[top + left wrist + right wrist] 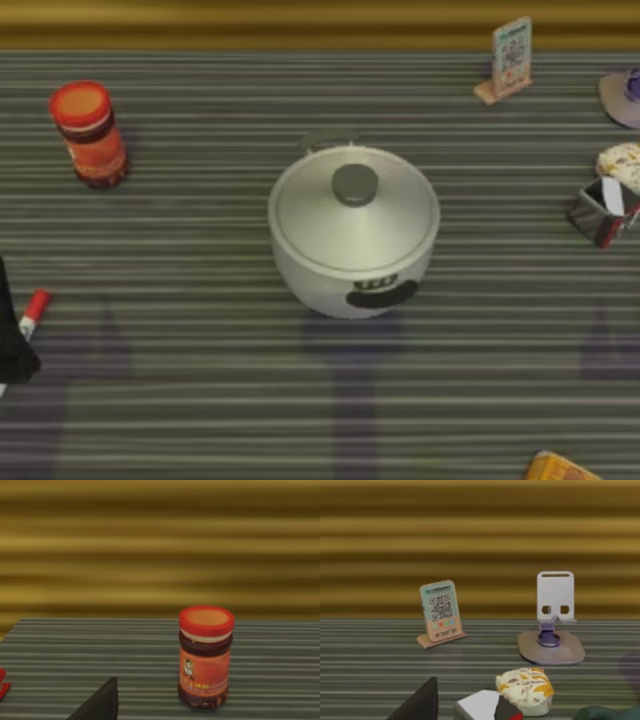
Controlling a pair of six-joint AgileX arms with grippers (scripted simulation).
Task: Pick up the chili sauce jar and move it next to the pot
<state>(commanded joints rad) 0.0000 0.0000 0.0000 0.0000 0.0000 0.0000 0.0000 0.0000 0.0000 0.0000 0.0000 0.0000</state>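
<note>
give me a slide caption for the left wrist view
Small cylindrical chili sauce jar with red-orange lid stands upright and untouched on the striped grey table.

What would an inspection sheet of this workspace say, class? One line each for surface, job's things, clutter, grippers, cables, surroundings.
Surface: grey striped table.
Job's things: chili sauce jar upright at far left, well apart from the pot at centre, lid on.
Clutter: red-capped marker at left edge; QR code stand, purple phone stand, speckled bread and a grey-red box at right; yellow item at near right.
Grippers: dark fingers visible in both wrist views; left one at left edge of top view.
Cables: nothing seen.
Surroundings: golden-brown ribbed wall behind.
</note>
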